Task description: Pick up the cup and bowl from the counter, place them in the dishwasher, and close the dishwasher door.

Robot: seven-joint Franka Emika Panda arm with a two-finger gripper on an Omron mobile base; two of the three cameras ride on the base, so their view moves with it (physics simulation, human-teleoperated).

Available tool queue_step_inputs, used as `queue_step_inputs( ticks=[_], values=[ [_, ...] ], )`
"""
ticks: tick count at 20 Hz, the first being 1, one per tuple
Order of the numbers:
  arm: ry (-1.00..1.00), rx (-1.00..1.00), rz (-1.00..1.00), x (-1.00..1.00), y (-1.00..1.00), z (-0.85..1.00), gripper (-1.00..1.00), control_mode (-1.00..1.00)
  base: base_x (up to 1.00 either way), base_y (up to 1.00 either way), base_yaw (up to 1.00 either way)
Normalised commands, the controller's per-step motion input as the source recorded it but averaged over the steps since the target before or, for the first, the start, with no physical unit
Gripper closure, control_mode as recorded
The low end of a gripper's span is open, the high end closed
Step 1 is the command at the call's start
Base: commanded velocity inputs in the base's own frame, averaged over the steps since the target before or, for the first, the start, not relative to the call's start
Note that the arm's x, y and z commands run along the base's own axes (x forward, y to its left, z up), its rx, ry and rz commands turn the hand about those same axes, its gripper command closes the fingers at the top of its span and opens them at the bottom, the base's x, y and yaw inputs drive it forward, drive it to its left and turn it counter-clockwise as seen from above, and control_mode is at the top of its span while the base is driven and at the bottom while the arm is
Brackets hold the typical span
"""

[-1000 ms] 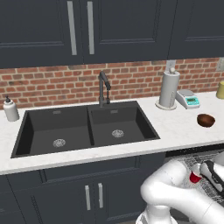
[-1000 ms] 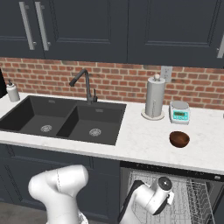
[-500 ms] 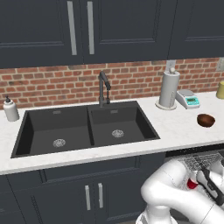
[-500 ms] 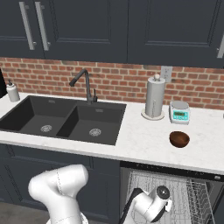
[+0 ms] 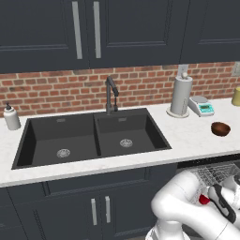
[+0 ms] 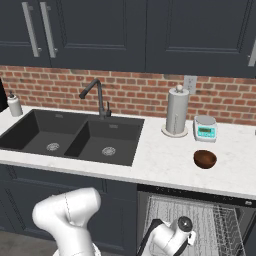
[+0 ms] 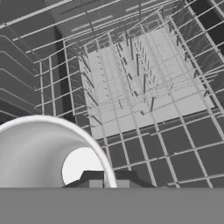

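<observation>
Down over the rack (image 7: 144, 83), jaws pinch the cup (image 5: 204, 199) by its rim.
It looks light, stiff, slick; the glossy bowl (image 6: 205, 159) on the tabletop (image 6: 160, 160) wants a rim hold too.

Small red cup (image 5: 204, 200): partly visible low against grey wire rack of open dishwasher (image 6: 210, 222). Hand view: pale rim and white interior (image 7: 52, 153). Glossy dark-brown round bowl (image 6: 205, 159): upright on white marbled counter (image 6: 165, 160), near front edge.

white counter (image 6: 165, 162), bowl (image 6: 205, 159), scale (image 6: 205, 128)
</observation>
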Motion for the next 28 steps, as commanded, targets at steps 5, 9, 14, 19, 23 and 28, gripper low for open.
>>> queue_step_inputs(
  ticks=[5,9,14,19,23,28],
  values=[
    [0.00,-0.03,0.00,0.00,0.00,-0.25,1.00,-1.00,0.00,0.00,0.00],
    [0.00,0.00,0.00,0.00,0.00,0.00,-1.00,-1.00,0.00,0.00,0.00],
    [0.00,0.00,0.00,0.00,0.00,0.00,-1.00,-1.00,0.00,0.00,0.00],
    [0.00,0.00,0.00,0.00,0.00,0.05,-1.00,-1.00,0.00,0.00,0.00],
    [-0.03,0.00,0.00,0.00,0.00,0.37,-1.00,-1.00,0.00,0.00,0.00],
    [-0.05,0.00,0.00,0.00,0.00,0.55,-1.00,-1.00,0.00,0.00,0.00]
  ],
)
